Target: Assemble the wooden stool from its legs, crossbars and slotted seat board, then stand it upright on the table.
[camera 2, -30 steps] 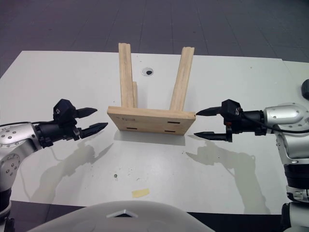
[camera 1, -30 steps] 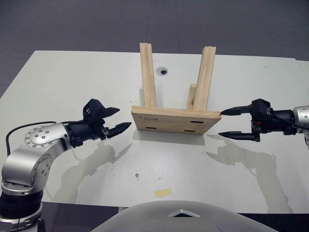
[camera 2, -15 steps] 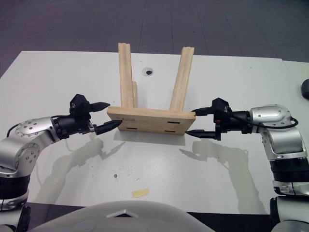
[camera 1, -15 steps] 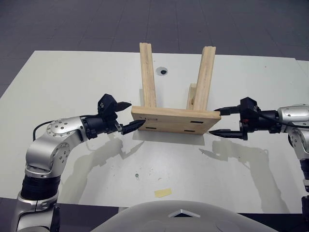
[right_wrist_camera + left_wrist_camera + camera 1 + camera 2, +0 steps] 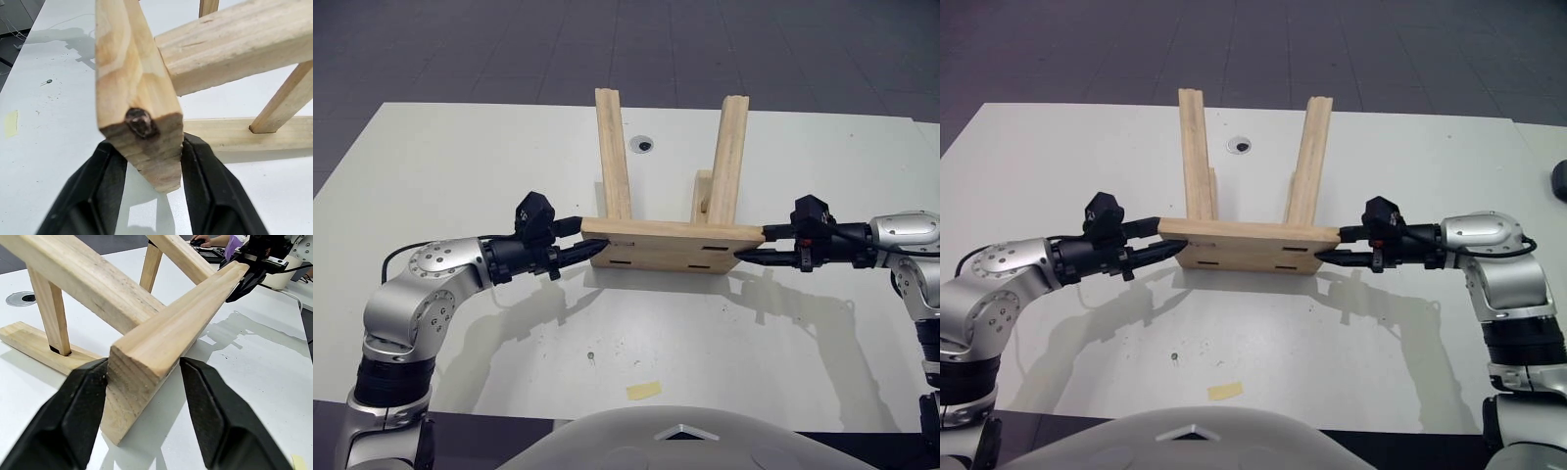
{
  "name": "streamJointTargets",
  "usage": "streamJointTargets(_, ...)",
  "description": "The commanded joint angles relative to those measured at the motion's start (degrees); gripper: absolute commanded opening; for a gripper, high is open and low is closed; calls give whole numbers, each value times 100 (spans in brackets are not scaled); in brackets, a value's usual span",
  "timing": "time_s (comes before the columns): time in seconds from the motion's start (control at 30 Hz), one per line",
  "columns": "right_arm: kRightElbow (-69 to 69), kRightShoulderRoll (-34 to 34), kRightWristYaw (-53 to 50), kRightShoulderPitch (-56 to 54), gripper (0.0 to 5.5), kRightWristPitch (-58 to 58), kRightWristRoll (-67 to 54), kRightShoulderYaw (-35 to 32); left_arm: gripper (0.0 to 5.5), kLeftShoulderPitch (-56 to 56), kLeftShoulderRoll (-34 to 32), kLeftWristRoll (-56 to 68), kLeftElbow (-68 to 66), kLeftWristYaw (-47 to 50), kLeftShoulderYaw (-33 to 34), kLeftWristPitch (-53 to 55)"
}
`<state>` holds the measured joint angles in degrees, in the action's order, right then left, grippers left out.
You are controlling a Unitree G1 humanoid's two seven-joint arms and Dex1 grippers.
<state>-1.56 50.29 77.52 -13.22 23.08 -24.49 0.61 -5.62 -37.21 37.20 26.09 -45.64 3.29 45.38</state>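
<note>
The stool [image 5: 671,211] looked fully assembled: four legs [image 5: 612,152] sat in the board [image 5: 671,245], with crossbars between them. It lay on its side on the counter [image 5: 460,166], board on edge facing the robot, legs pointing away. What remained, by my reading, was tipping it upright onto its legs. The left arm [image 5: 431,284] reached in low from the left, elbow bent, wrist level with the board's left end; the left jaws were clamped across that end's thickness. The right arm [image 5: 901,230] mirrored it, forearm nearly horizontal, and the right jaws pinched the right end the same way.
</note>
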Motion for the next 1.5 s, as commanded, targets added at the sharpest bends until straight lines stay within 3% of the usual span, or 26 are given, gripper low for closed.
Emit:
streamJointTargets(0.03,-1057,499,249,215,157,655,-534,-223,239,-36,-459,653,599,-284,193,556)
streamJointTargets(0.13,-1943,950,295,-256,150,2256,-1981,-752,223,-241,-982,1551,1029,-535,541,1261)
streamJointTargets(0.2,-1939,868,-98,-1083,150,3319,-2890,-922,212,-728,-1061,2627,1055,-379,884,1611)
streamJointTargets(0.33,-1409,155,-1414,-2522,150,4870,-3938,-1188,207,-2434,-773,4326,-246,1276,992,2323)
streamJointTargets(0.47,-641,-696,-2580,-3688,151,6123,-3809,-1566,207,-3266,-975,5865,-1399,2503,868,2353)
streamJointTargets(0.6,703,-2299,-4275,-5215,151,6935,-2513,-2613,207,-4152,-752,6906,-2553,4241,868,1806)
streamJointTargets(0.67,1599,-3182,-5876,-5650,151,6136,-2316,-3253,208,-4527,-250,6524,-3304,4987,1167,1516)
streamJointTargets(0.77,3266,-3851,-8036,-6009,151,4392,-2528,-3890,208,-5083,485,5776,-4898,5908,1641,837)
streamJointTargets(0.87,4582,-4076,-9221,-6033,151,3054,-2535,-4071,208,-5541,919,5084,-6992,6514,2054,21)
streamJointTargets(1.0,5842,-4270,-10362,-5788,151,1914,-2645,-4235,189,-5745,1045,4667,-8526,6617,2290,-951)
streamJointTargets(1.1,6269,-4303,-10585,-5638,151,1404,-2555,-4128,153,-5993,1084,4428,-9016,6376,2240,-1296)
streamJointTargets(1.17,6383,-4295,-10476,-5561,151,1276,-2346,-3885,184,-6104,1142,4161,-9185,6122,2076,-1308)
streamJointTargets(1.23,6526,-4307,-10234,-5560,207,1220,-2270,-3704,220,-6148,1166,3913,-9260,5904,1970,-1202)
streamJointTargets(1.5,6765,-4316,-9000,-5657,348,1052,-2154,-3480,353,-5982,1039,2601,-8689,4110,1815,-681)
